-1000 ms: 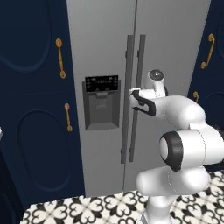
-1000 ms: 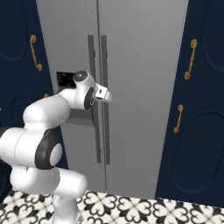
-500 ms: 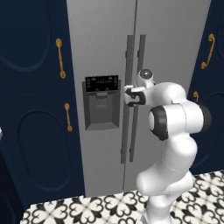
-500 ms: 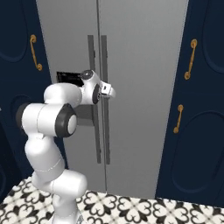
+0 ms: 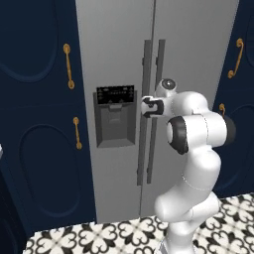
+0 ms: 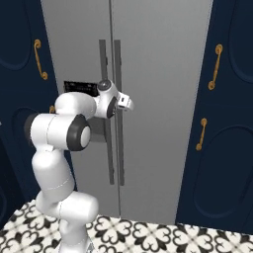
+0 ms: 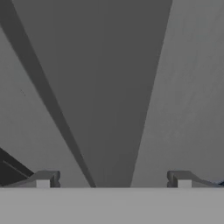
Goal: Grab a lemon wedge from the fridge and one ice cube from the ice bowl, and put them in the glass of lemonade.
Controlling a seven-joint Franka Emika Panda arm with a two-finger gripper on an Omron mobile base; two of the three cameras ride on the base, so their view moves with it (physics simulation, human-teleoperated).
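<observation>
closed fridge (image 5: 119, 59) doors bar the way, handle bar (image 7: 109, 109) between gripper (image 7: 113, 179) fingers

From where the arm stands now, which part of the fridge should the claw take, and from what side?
Probably a bar handle of the fridge, taken at mid-height, head-on from the front. Each handle is a long, slim vertical bar standing off the closed door, so fingers can pass either side. The claw is open and in the hand view a bar runs up between its tips.
</observation>
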